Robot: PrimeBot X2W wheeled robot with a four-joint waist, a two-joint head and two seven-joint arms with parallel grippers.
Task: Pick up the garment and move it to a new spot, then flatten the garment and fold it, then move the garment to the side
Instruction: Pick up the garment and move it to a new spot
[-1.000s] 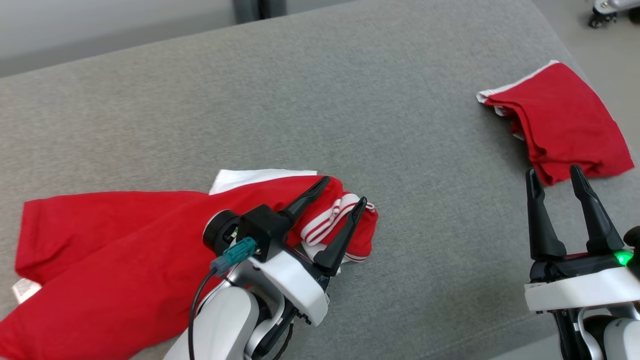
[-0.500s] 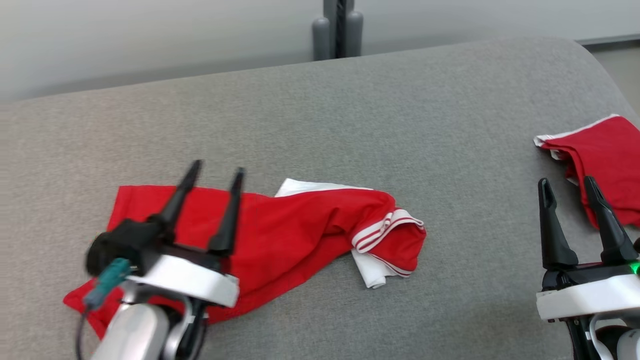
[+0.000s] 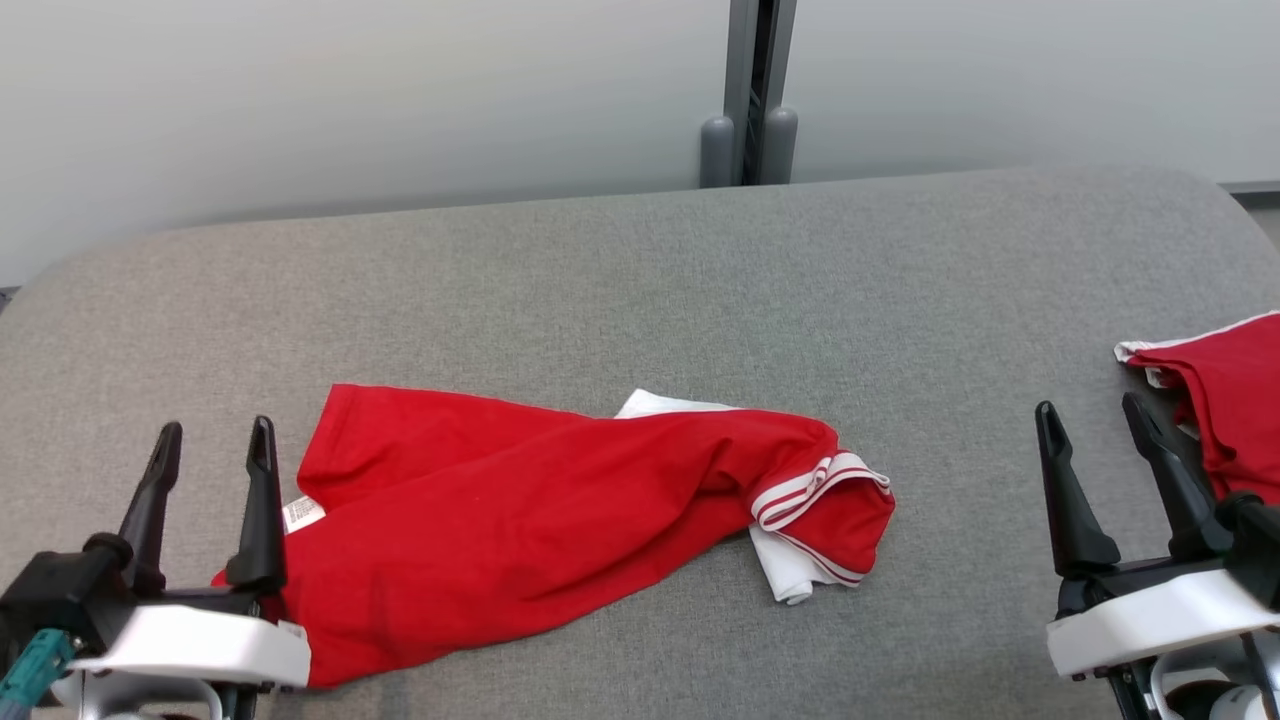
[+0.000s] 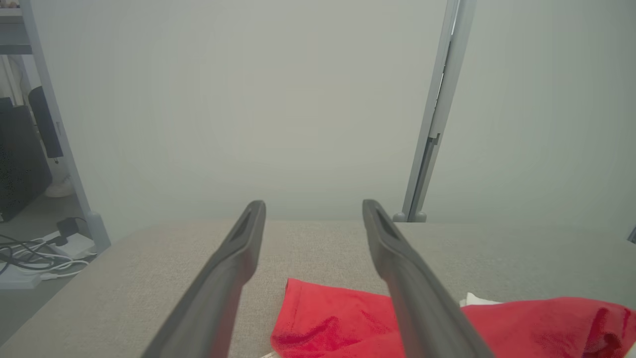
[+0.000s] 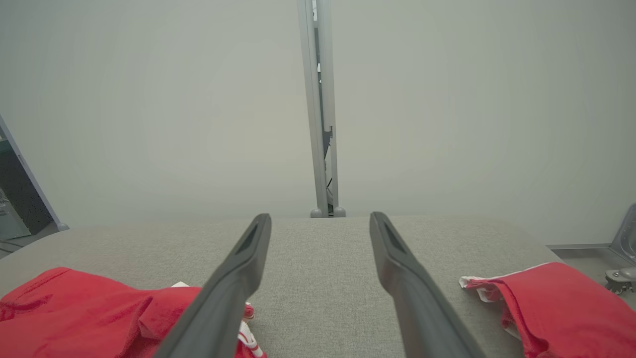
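Observation:
The garment (image 3: 520, 510), red with white-striped trim, lies crumpled and elongated across the middle of the grey padded table (image 3: 640, 290); a small white label (image 3: 301, 513) shows at its left end. It also appears low in the left wrist view, the garment (image 4: 338, 323), and in the right wrist view, the garment (image 5: 89, 308). My left gripper (image 3: 212, 442) stands open at the lower left, just left of the garment, holding nothing. At the lower right my right gripper (image 3: 1092, 412) is open and empty.
A second red folded cloth (image 3: 1225, 395) with white edging lies at the table's right edge, beside my right gripper. Beyond the table stand a pale wall and a grey vertical post (image 3: 750, 95). Cables lie on the floor at the left (image 4: 35, 253).
The head camera has tilted up and shifted. My left gripper has drawn back from the garment's striped end to the lower left, leaving the garment lying on the table. The right gripper stays open.

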